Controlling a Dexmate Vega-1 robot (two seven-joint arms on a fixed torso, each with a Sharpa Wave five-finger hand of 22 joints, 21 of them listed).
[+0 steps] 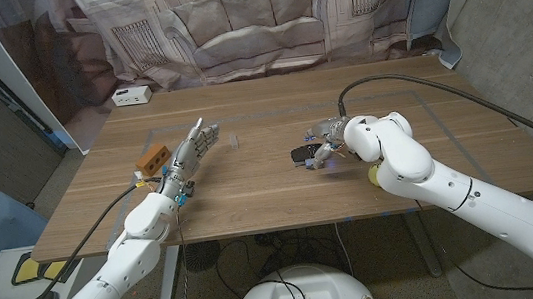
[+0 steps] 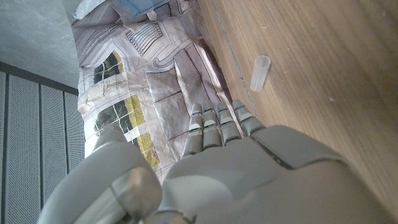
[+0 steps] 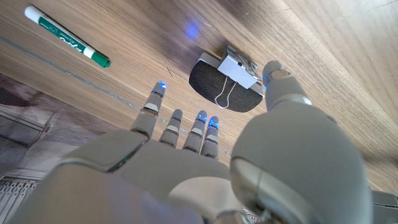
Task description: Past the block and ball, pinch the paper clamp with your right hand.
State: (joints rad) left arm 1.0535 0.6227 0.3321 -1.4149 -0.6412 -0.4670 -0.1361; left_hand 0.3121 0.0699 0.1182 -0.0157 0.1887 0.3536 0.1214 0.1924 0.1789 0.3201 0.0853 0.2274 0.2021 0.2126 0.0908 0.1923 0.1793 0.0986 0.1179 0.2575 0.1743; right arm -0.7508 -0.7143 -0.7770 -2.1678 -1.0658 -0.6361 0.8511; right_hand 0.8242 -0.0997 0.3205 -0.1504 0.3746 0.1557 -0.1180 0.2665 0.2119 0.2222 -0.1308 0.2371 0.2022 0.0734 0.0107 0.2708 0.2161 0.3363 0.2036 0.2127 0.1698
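1. The right hand (image 3: pixel 205 168) hovers over the bench (image 1: pixel 271 184), fingers (image 3: pixel 177 127) spread and holding nothing.
2. The paper clamp (image 3: pixel 233 78) lies on a dark oval pad (image 3: pixel 211 87) just beyond those fingertips, between them and the thumb, apparently untouched.
3. A green-capped marker (image 3: pixel 65 36) lies well past the fingers.
4. The left hand (image 1: pixel 187 154) is open with fingers extended; a small clear tube (image 2: pixel 261 73) lies ahead of them, an orange block (image 1: pixel 152 161) just beside.
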